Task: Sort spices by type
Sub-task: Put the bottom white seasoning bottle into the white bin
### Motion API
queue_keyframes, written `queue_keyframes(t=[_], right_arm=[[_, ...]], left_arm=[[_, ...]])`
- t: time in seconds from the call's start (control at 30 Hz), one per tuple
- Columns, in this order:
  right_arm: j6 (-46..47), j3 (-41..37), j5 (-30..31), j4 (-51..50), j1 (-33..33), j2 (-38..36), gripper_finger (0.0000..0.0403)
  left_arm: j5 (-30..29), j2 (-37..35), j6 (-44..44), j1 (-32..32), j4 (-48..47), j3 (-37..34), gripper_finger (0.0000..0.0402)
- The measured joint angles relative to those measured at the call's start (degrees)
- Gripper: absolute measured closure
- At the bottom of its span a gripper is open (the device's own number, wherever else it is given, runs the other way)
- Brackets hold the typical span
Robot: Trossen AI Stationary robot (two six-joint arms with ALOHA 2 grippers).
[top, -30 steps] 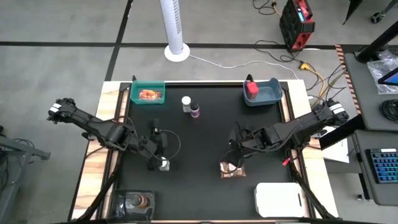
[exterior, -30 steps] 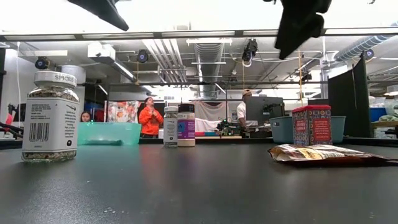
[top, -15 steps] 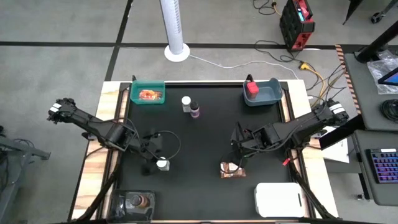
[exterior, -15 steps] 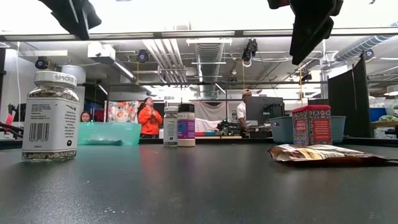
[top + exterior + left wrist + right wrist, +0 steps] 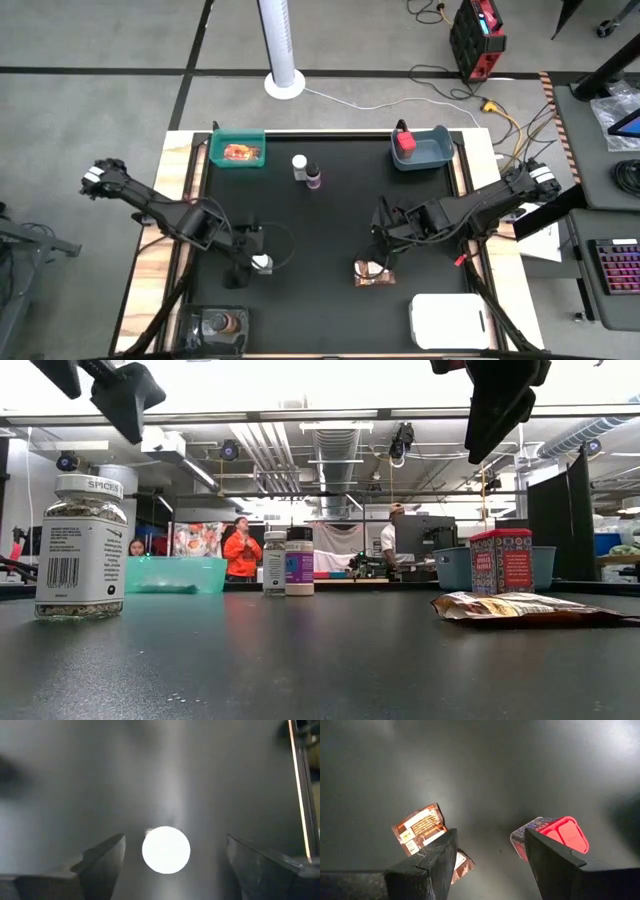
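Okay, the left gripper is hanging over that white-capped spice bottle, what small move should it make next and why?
Probably lower straight down around the bottle. The left gripper is open and above the table, with the bottle's white cap centred between its fingers. The white-capped bottle stands upright and alone, so a short descent should set up a grasp.

The word "SPICES" is read on the white cap of the clear glass jar of greenish herbs (image 5: pixel 80 546), above a barcode printed on its white label. Print on the red patterned tin (image 5: pixel 501 561) and the purple-labelled bottle (image 5: pixel 299 561) is too small to be read.
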Motion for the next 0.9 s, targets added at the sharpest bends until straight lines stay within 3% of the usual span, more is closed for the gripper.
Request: queue_keyframes(t=[0.5,0.9], right_arm=[[0.00,-0.63,1.48,0.04,0.00,0.00,0.0183],[0.00,-0.66,1.50,0.06,0.02,0.00,0.0183]], left_arm=[[3.17,7.46,-2.19,0.02,-4.27,0.00,0.0079],[-0.10,11.83,-1.92,0.02,-3.86,0.00,0.0080]])
